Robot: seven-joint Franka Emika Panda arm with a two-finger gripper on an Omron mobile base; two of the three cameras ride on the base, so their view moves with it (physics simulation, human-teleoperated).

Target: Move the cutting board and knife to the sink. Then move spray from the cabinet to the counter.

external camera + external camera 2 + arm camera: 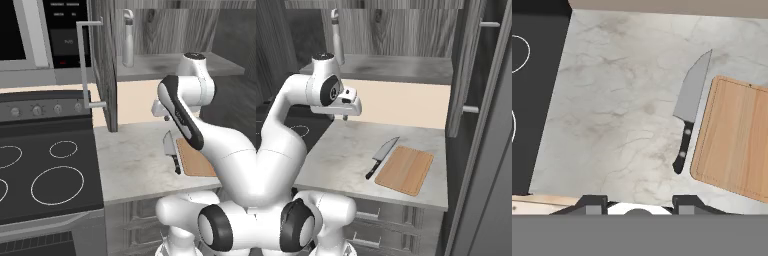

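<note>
Starting at the left, the stove borders the marble table; the knife lies flat just beside the cutting board. Above them the hand hovers with jaws parted, holding nothing. The spray stands on the cabinet shelf.

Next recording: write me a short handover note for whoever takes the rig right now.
Gripper: jaws apart, holding nothing, high above the marble counter.
Tan wooden cutting board lies flat on the counter; black-handled grey-bladed knife lies beside it, apart.
Pale grey-white spray bottle stands upright on the shelf of the open dark grey wood-grain cabinet.
Done: nothing.
Left: board and knife to sink, then spray to counter.
</note>
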